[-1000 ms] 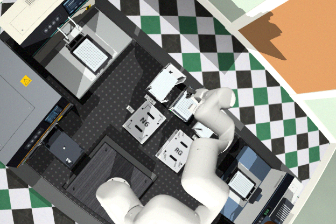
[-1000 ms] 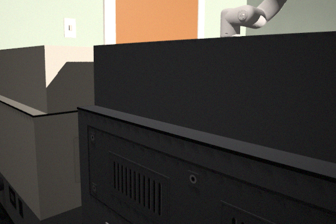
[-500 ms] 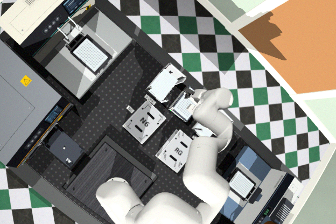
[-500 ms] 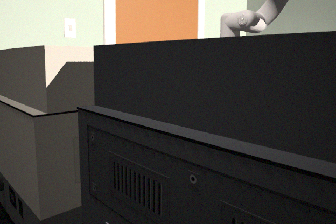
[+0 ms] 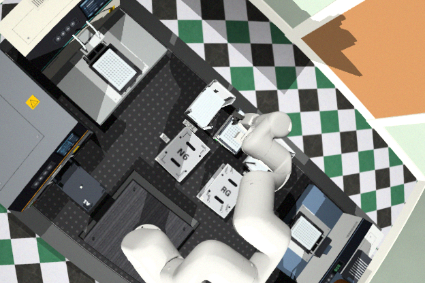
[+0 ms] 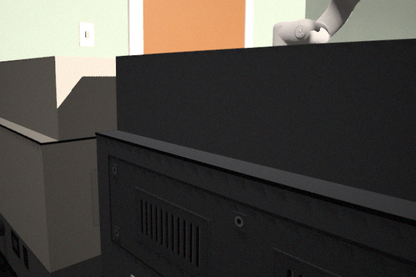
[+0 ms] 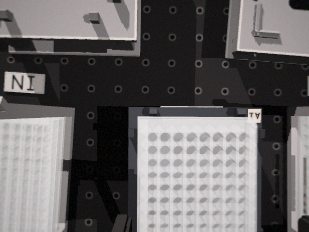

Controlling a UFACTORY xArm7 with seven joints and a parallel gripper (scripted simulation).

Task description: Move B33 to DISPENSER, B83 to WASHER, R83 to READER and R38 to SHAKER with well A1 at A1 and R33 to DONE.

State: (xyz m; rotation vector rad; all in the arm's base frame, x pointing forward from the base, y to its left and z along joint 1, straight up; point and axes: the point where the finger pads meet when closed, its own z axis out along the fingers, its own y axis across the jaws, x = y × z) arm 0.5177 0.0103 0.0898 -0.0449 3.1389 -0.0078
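In the wrist view a white well plate [image 7: 197,174] sits flat on a dark station directly below me, with an A1 mark [image 7: 254,115] at its top right corner. The same plate shows in the top view [image 5: 230,134], between two racks. My gripper [image 5: 240,127] hangs above it, open and empty. Its fingers are hidden under the wrist but their tips just show at the bottom edge of the wrist view. The IN label [image 7: 24,82] lies on the deck at the left, above a plate in the IN rack [image 7: 30,174]. Other plates sit on the cream instrument [image 5: 114,69] and the blue instrument [image 5: 305,232].
Nests N6 [image 5: 182,154] and RG [image 5: 225,190] stand on the deck with no plates. The grey instrument's dark tray [image 5: 83,187] with an A1 mark holds no plate. A rack edge [image 7: 299,169] stands at the right. The exterior view shows mostly a dark housing [image 6: 262,116].
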